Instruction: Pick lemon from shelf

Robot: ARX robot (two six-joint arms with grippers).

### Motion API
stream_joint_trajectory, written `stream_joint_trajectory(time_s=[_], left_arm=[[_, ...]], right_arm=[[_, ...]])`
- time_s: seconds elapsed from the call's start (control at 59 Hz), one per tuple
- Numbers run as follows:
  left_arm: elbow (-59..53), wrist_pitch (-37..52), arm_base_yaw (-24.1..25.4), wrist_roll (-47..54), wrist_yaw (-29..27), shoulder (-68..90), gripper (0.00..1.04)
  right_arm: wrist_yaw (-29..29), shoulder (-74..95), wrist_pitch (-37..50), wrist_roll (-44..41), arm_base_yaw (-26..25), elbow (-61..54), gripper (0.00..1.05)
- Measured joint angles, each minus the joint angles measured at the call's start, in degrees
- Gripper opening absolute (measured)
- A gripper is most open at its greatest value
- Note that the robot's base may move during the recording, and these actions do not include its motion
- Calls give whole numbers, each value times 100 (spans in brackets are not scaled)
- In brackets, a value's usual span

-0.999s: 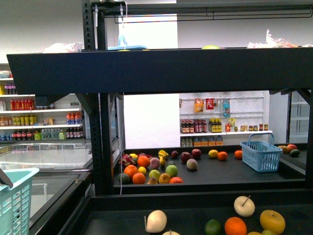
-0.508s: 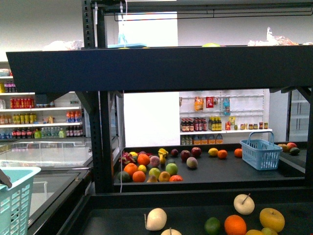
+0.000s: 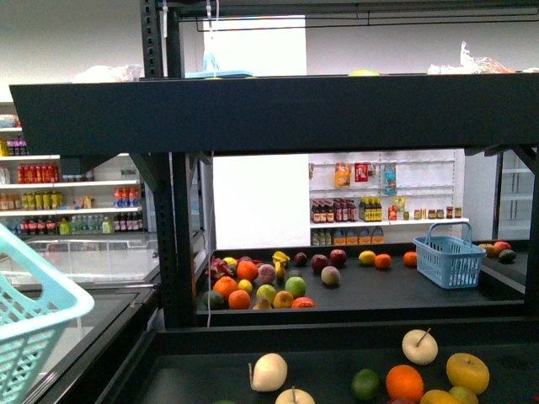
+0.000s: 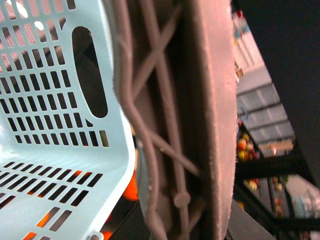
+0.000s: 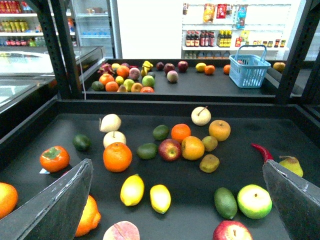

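Lemon lies untouched on the black shelf ahead of the wide-spread, empty right gripper, so the whole pick remains; left gripper's closure by the basket is unclear

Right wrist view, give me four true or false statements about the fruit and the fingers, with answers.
1. The right fingers are open, holding nothing. True.
2. The blue basket stands on the near tier. False: it stands on the far tier.
3. One lemon lies beside another lemon on the shelf. True.
4. The red chilli touches a lemon. False: it lies well apart, near a pear.
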Motion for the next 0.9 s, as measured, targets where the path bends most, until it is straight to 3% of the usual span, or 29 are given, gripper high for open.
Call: stream_joint_trajectory(time_s=[0.102, 0.22, 0.525, 0.898], left_arm=[[-382, -205, -389, 743, 413, -205, 14], [-595, -22, -763, 951, 470, -212, 14], [-737, 962, -2131, 785, 251, 188, 13], [-216, 1281, -3064, 396, 208, 1047, 13]], right_arm=[[-2, 0, 0, 0, 0, 0, 102], [0, 0, 0, 0, 0, 0, 102], [0, 0, 0, 0, 0, 0, 102], [0, 0, 0, 0, 0, 0, 102]])
